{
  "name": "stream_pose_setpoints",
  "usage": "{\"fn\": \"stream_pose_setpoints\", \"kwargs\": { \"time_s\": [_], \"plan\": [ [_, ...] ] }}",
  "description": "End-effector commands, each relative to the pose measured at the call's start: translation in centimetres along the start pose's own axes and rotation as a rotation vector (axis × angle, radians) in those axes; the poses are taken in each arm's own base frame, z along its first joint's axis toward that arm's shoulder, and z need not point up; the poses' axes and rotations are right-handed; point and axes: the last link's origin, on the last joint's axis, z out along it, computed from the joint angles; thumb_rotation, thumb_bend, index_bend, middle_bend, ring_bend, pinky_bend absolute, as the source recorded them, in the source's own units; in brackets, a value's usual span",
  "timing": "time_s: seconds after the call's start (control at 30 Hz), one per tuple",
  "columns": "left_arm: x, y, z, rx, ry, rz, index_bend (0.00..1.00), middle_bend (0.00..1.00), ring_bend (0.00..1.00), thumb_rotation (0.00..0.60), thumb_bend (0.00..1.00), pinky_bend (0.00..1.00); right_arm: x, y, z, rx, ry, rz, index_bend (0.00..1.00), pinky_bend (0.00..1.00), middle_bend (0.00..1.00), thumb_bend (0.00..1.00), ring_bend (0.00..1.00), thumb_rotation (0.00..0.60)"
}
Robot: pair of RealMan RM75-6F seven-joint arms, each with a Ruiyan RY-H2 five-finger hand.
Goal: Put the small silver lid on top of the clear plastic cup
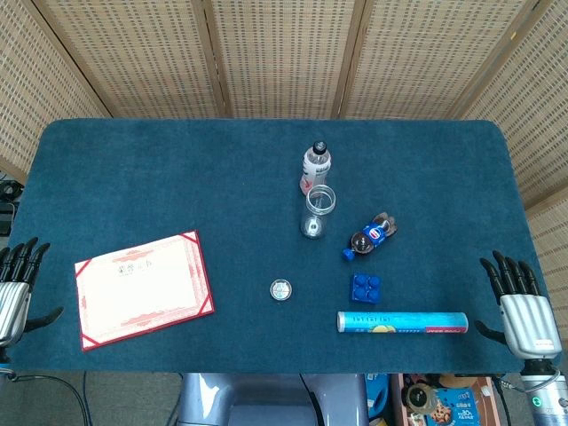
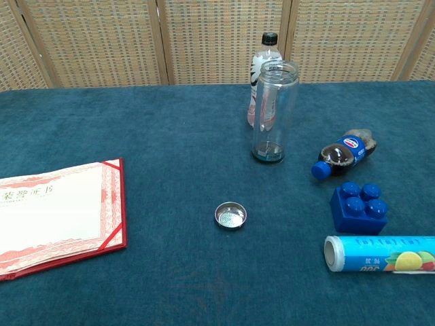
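Observation:
The small silver lid (image 1: 281, 289) (image 2: 230, 215) lies flat on the blue table, hollow side up, near the front middle. The clear plastic cup (image 1: 318, 211) (image 2: 274, 112) stands upright and uncovered behind it, a little to the right. My left hand (image 1: 16, 288) rests at the table's left edge with fingers spread, holding nothing. My right hand (image 1: 521, 303) rests at the right edge, fingers also spread and empty. Both hands are far from the lid and cup, and neither shows in the chest view.
A water bottle (image 1: 316, 163) (image 2: 264, 75) stands just behind the cup. A small cola bottle (image 1: 368, 236) (image 2: 343, 153) lies to the cup's right. A blue toy brick (image 1: 366, 288) (image 2: 359, 206) and a blue tube (image 1: 402, 321) (image 2: 380, 252) sit front right. A red-edged certificate (image 1: 142, 288) (image 2: 58, 214) lies at left.

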Motion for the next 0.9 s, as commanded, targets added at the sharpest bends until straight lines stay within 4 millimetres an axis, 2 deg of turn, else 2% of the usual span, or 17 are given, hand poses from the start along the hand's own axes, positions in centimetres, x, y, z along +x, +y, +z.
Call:
{"fn": "stream_pose_setpoints", "kwargs": {
  "time_s": [0.03,0.9],
  "plan": [
    [0.0,0.03,-0.03,0.0,0.0,0.0,0.0,0.0,0.0,0.6,0.13,0.0,0.0,-0.01,0.01,0.001,0.0,0.0,0.0,0.0,0.0,0.0,0.0,0.6],
    [0.11,0.44,-0.19,-0.013,0.003,0.007,0.0,0.0,0.0,0.6,0.13,0.0,0.04,-0.2,-0.04,0.037,0.011,0.029,0.0,0.0,0.0,0.0,0.0,0.6]
  ]
}}
